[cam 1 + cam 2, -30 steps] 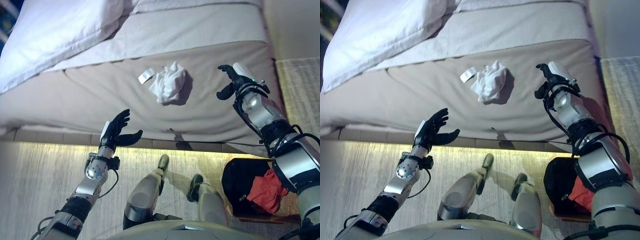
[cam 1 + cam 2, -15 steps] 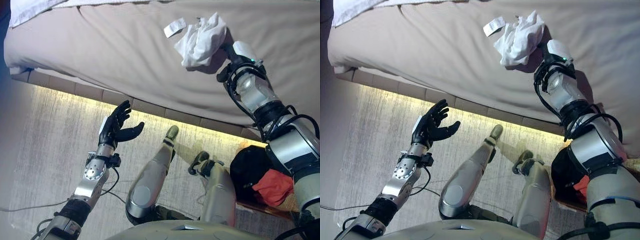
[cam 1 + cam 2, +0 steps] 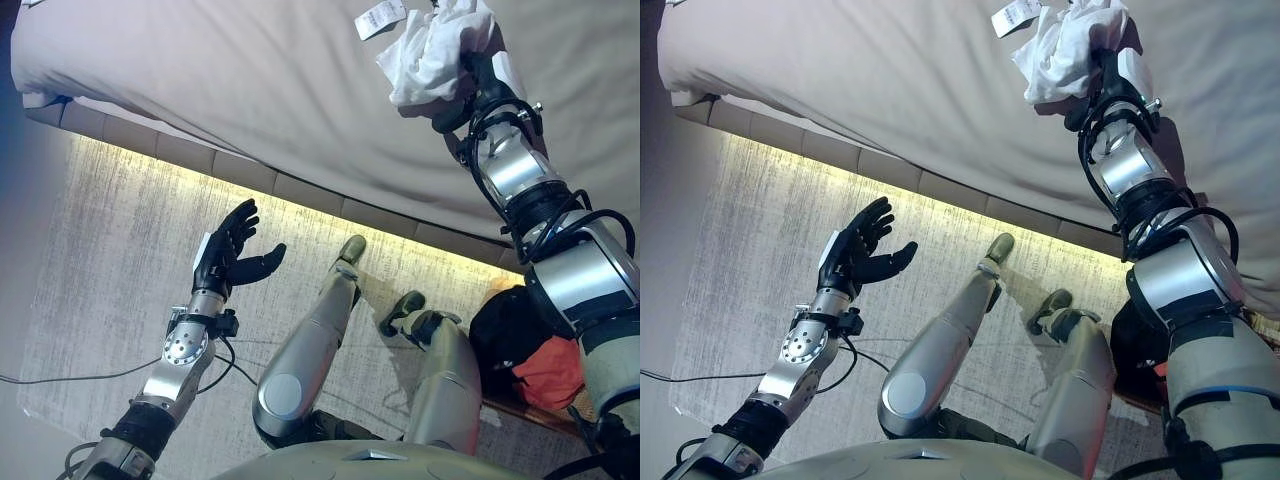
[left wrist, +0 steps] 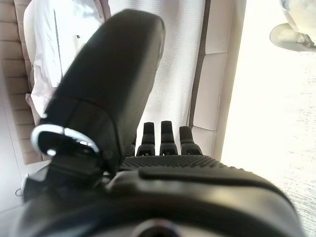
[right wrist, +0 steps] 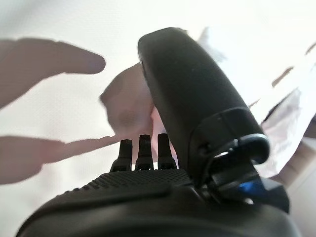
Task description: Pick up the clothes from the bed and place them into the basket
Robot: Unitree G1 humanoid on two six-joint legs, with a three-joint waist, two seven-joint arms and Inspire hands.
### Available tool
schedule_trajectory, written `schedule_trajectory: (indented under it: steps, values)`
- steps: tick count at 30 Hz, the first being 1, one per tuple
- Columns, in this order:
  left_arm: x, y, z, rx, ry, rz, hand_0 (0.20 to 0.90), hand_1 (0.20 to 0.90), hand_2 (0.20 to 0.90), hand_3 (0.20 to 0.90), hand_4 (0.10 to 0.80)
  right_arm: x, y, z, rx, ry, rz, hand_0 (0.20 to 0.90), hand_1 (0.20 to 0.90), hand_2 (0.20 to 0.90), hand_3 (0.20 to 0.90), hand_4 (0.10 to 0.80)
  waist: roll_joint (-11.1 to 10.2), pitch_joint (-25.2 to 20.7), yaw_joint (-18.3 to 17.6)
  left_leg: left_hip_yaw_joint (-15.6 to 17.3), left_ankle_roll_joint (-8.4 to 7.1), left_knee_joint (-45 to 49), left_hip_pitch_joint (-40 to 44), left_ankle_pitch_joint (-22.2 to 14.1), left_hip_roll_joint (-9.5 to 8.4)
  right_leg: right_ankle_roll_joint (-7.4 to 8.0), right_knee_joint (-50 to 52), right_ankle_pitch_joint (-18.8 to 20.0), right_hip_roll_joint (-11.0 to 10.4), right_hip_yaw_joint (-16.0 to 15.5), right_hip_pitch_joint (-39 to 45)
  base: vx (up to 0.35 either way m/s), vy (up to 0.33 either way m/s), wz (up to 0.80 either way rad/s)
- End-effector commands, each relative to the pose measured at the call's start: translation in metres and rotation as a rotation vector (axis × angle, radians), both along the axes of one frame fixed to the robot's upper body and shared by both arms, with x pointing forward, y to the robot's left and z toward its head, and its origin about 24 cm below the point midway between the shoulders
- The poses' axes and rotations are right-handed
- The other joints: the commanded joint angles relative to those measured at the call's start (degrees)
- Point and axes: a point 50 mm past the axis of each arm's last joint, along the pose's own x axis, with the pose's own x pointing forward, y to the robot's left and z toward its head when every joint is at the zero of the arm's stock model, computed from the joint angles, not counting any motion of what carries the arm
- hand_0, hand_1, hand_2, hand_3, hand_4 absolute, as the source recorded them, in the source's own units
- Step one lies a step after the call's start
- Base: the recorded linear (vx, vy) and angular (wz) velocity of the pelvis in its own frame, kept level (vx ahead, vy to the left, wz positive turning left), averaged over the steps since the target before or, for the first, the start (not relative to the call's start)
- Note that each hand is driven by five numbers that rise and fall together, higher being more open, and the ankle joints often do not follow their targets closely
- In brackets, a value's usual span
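At one o'clock, the right hand (image 3: 478, 88) reaches the crumpled white garment (image 3: 432, 50) on the bed (image 3: 250, 90), finger positions unclear; left hand (image 3: 232, 258) waits spread above the floor (image 3: 100, 260), while the basket (image 3: 500, 325) stands ready at four o'clock

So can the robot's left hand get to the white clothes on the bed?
Probably not from there: the left hand hangs open over the floor, well off the bed, while the right hand is already at the white clothes.
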Motion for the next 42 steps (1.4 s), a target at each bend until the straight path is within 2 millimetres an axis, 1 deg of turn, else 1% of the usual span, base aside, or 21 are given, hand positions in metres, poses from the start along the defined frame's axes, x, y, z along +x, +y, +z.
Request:
schedule_trajectory:
  steps: [1, 4, 6, 12, 13, 14, 17, 21, 24, 29, 35, 39, 41, 42]
  values:
    - [-0.007, 0.004, 0.032, -0.050, -0.194, -0.019, 0.900, 0.900, 0.900, 0.900, 0.800, -0.010, 0.025, 0.094, 0.068, -0.360, 0.138, 0.900, 0.900, 0.900, 0.900, 0.800, 3.40, -1.83, 1.57, 5.50, 6.38, 13.18, -0.85, -12.58, -3.58, -0.67, 0.79, 1.33, 4.83, -0.62, 1.88, 0.039, 0.020, 0.20]
    - [-0.008, 0.004, 0.034, -0.057, -0.204, -0.017, 0.900, 0.900, 0.900, 0.900, 0.800, -0.013, 0.028, 0.102, 0.187, -0.416, 0.182, 0.900, 0.900, 0.900, 0.900, 0.800, 3.68, -1.83, 1.87, 5.38, 6.70, 13.07, -1.23, -12.48, -3.69, -0.68, 1.38, 1.02, 4.69, -0.52, 1.06, 0.034, 0.031, 0.09]
    - [-0.009, 0.005, 0.034, -0.061, -0.204, -0.015, 0.900, 0.900, 0.900, 0.900, 0.800, -0.014, 0.028, 0.105, 0.229, -0.450, 0.197, 0.900, 0.900, 0.900, 0.900, 0.800, 3.85, -1.83, 2.02, 5.41, 6.80, 13.31, -1.57, -12.50, -3.74, -0.66, 1.84, 0.90, 4.58, -0.50, 0.58, 0.000, 0.000, 0.00]
    - [-0.010, 0.008, 0.032, -0.061, -0.202, 0.002, 0.900, 0.900, 0.900, 0.900, 0.800, -0.014, 0.024, 0.113, 0.255, -0.462, 0.169, 0.900, 0.900, 0.900, 0.900, 0.800, 4.12, -1.83, 2.59, 5.56, 7.21, 13.96, -2.62, -12.58, -3.79, -0.58, 3.18, 0.56, 4.24, -0.78, -0.81, 0.011, 0.014, 0.04]
    - [-0.012, 0.008, 0.032, -0.062, -0.204, 0.006, 0.900, 0.900, 0.900, 0.900, 0.800, -0.015, 0.022, 0.115, 0.265, -0.472, 0.167, 0.533, 0.533, 0.533, 0.472, 0.372, 4.17, -1.83, 2.72, 5.57, 7.17, 14.07, -2.78, -12.57, -3.83, -0.52, 3.32, 0.57, 4.23, -0.90, -0.99, 0.009, 0.015, 0.05]
    - [-0.012, 0.010, 0.033, -0.061, -0.205, 0.008, 0.900, 0.900, 0.900, 0.900, 0.800, -0.015, 0.021, 0.117, 0.272, -0.480, 0.160, 0.300, 0.300, 0.300, 0.200, 0.100, 4.26, -1.83, 2.87, 5.67, 7.17, 14.33, -3.05, -12.59, -3.81, -0.46, 3.53, 0.57, 4.08, -1.02, -1.22, 0.002, 0.008, 0.04]
    - [-0.014, 0.011, 0.032, -0.060, -0.209, 0.007, 0.900, 0.900, 0.900, 0.900, 0.800, -0.016, 0.019, 0.118, 0.282, -0.506, 0.141, 0.300, 0.300, 0.300, 0.200, 0.100, 4.35, -1.83, 3.10, 5.88, 7.34, 14.59, -3.67, -12.61, -3.68, -0.33, 4.02, 0.59, 3.89, -1.18, -1.99, -0.014, -0.004, 0.04]
    - [-0.014, 0.012, 0.034, -0.056, -0.220, 0.004, 0.900, 0.900, 0.900, 0.900, 0.800, -0.015, 0.017, 0.118, 0.251, -0.497, 0.116, 0.300, 0.300, 0.300, 0.200, 0.100, 4.02, -1.83, 3.04, 5.90, 7.38, 14.57, -3.52, -12.83, -3.45, -0.27, 3.85, 0.63, 4.02, -1.11, -1.90, -0.008, -0.002, 0.00]
    - [-0.013, 0.012, 0.035, -0.058, -0.229, 0.003, 0.900, 0.900, 0.900, 0.900, 0.800, -0.015, 0.014, 0.116, 0.258, -0.490, 0.102, 0.300, 0.300, 0.300, 0.200, 0.100, 3.84, -1.83, 2.75, 6.08, 7.50, 14.79, -3.03, -13.27, -3.30, -0.28, 3.77, 0.59, 4.09, -0.99, -1.45, -0.011, -0.002, 0.00]
    - [-0.010, 0.008, 0.037, -0.060, -0.242, -0.011, 0.900, 0.900, 0.900, 0.900, 0.800, -0.014, 0.005, 0.115, 0.262, -0.485, 0.080, 0.300, 0.300, 0.300, 0.200, 0.100, 3.56, -1.83, 1.98, 6.31, 7.40, 14.51, -0.90, -13.74, -3.14, -0.26, 2.64, 0.91, 4.19, -0.69, 0.70, -0.021, 0.002, -0.01]
    - [-0.005, 0.009, 0.041, -0.063, -0.265, 0.003, 0.900, 0.900, 0.900, 0.900, 0.800, -0.015, 0.000, 0.114, 0.265, -0.492, 0.083, 0.300, 0.300, 0.300, 0.200, 0.100, 3.15, -1.83, 0.92, 6.93, 7.33, 14.21, 1.73, -14.69, -2.74, -0.33, 1.49, 1.00, 4.36, -0.19, 3.20, -0.047, 0.001, -0.10]
    - [0.000, 0.007, 0.043, -0.052, -0.264, -0.006, 0.900, 0.900, 0.900, 0.900, 0.800, -0.015, -0.002, 0.114, 0.251, -0.489, 0.115, 0.300, 0.300, 0.300, 0.200, 0.100, 1.92, -1.83, -0.32, 7.13, 6.93, 13.09, 6.25, -15.35, -1.89, -0.39, -0.13, 1.14, 4.47, 0.58, 7.57, -0.018, -0.016, -0.21]
    - [0.004, 0.007, 0.044, -0.043, -0.263, -0.007, 0.900, 0.900, 0.900, 0.900, 0.800, -0.018, -0.006, 0.115, 0.261, -0.502, 0.148, 0.300, 0.300, 0.300, 0.200, 0.100, 0.65, -1.83, -1.67, 7.36, 6.60, 10.59, 10.92, -15.33, -0.88, -0.28, -2.65, 1.46, 4.66, 1.45, 12.00, 0.008, 0.011, -0.21]
    - [0.004, 0.007, 0.043, -0.043, -0.261, -0.008, 0.900, 0.900, 0.900, 0.900, 0.800, -0.018, -0.006, 0.114, 0.261, -0.501, 0.148, 0.300, 0.300, 0.300, 0.200, 0.100, 0.70, -1.83, -1.64, 7.33, 6.60, 10.43, 11.13, -15.29, -0.84, -0.27, -2.84, 1.52, 4.71, 1.43, 12.21, 0.027, 0.029, -0.17]
